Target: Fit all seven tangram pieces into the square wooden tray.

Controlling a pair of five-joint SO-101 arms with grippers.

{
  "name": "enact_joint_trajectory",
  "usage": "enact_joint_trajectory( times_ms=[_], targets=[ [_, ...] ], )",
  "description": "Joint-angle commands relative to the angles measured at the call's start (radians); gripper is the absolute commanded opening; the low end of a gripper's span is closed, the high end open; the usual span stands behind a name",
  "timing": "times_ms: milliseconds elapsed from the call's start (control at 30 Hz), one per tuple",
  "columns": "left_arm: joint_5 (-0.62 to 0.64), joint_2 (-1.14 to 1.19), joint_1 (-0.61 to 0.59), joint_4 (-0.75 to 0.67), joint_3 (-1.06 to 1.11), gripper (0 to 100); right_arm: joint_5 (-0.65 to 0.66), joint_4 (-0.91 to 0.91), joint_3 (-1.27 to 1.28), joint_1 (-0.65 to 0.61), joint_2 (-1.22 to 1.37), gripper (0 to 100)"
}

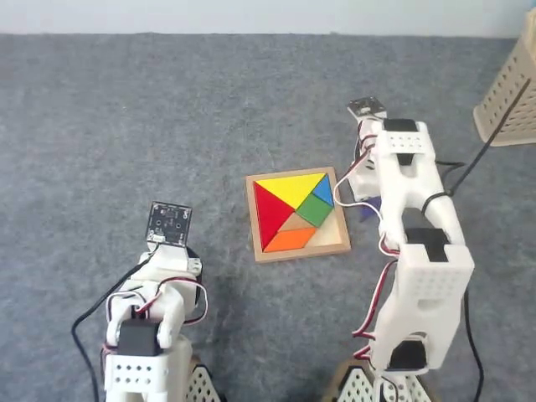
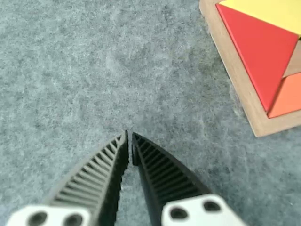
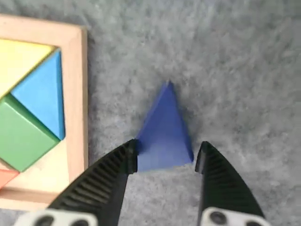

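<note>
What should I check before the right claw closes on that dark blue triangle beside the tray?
1. Right claw open: ok.
2. Dark blue triangle between its fingers: ok.
3. Triangle lying flat on the carpet: ok.
4. Tray has a bare corner free: ok.
5. Left claw shut, off the tray: ok.
6. Bare corner matches the triangle's shape: cannot tell.

The grey table covering [image 1: 126,126] is showing as rough, fuzzy, felt-like cloth, while the tray [image 1: 251,219] is showing pale, smooth, matt wood. The dark blue triangle [image 3: 164,129] and the pieces [image 1: 289,188] in the tray are wearing smooth, faintly satin paint, and the left gripper [image 2: 130,136] and right gripper [image 3: 168,148] are showing ribbed, matt black plastic fingers [image 2: 101,174].
</note>
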Motion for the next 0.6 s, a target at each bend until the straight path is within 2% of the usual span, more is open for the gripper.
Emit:
enact_joint_trajectory(
  times_ms=[0, 267, 467, 567],
  targets=[
    [0.009, -0.003, -0.006, 0.005, -0.005, 1, 0.017, -0.062, 0.038, 0.016, -0.074, 20.6],
    [0.009, -0.003, -0.006, 0.005, -0.005, 1, 0.017, -0.076, 0.086, 0.016, -0.074, 20.4],
    [0.009, -0.003, -0.006, 0.005, -0.005, 1, 0.009, -0.076, 0.083, 0.018, -0.077, 6.7],
    [0.009, -0.003, -0.006, 0.005, -0.005, 1, 0.008, -0.076, 0.083, 0.018, -0.082, 4.5]
  ],
)
